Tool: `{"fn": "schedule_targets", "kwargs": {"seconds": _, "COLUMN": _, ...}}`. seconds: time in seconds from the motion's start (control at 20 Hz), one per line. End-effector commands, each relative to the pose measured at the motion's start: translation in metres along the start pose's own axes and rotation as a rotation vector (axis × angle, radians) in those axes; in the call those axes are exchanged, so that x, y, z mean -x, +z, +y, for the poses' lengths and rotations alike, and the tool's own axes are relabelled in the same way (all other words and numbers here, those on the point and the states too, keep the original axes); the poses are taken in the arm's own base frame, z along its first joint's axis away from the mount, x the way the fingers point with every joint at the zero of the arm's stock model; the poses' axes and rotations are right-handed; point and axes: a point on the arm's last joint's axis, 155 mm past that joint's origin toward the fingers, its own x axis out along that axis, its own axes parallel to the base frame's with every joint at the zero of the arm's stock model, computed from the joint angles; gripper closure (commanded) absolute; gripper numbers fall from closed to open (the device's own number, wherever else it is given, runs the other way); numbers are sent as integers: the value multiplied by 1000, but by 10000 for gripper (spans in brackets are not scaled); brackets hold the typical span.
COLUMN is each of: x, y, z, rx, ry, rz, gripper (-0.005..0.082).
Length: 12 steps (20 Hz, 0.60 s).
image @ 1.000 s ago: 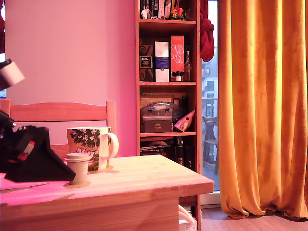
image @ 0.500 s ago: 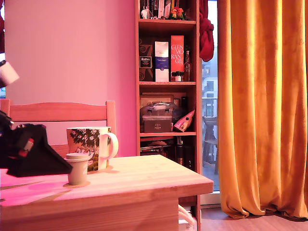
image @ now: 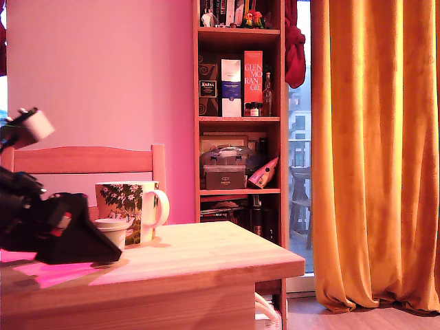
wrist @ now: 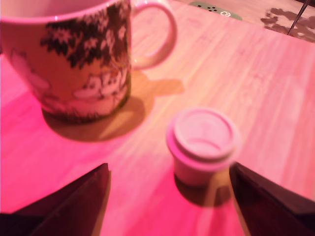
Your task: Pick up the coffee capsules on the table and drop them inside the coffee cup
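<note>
The coffee capsule point(wrist: 203, 145) stands upright on the table point(wrist: 256, 73), rim up, in the wide gap between the two dark fingers point(wrist: 74, 204), nearer to one than the other and touching neither as far as the wrist view shows. The gripper point(wrist: 167, 196) is spread wide and holds nothing. Beyond the fingertips, just past the capsule, stands the coffee cup point(wrist: 74, 64), its handle toward the capsule's side. In the exterior view the gripper point(image: 113, 251) hides the capsule's point(image: 113, 228) lower part, with the cup point(image: 130, 206) close behind.

Glossy ceramic mug point(wrist: 74, 64) (printed) on matt plank-grain table point(wrist: 256, 73).
</note>
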Motion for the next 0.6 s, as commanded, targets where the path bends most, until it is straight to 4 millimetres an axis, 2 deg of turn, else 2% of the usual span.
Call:
{"fn": "schedule_targets", "kwargs": {"seconds": 0.0, "x": -4, "y": -7, "z": 1, "rx": 3, "ry": -5, "rz": 23, "gripper": 60}}
{"fn": "schedule_targets", "kwargs": {"seconds": 0.55, "x": -11, "y": -2, "z": -2, "rx": -14, "ry": -37, "rz": 23, "gripper": 65}}
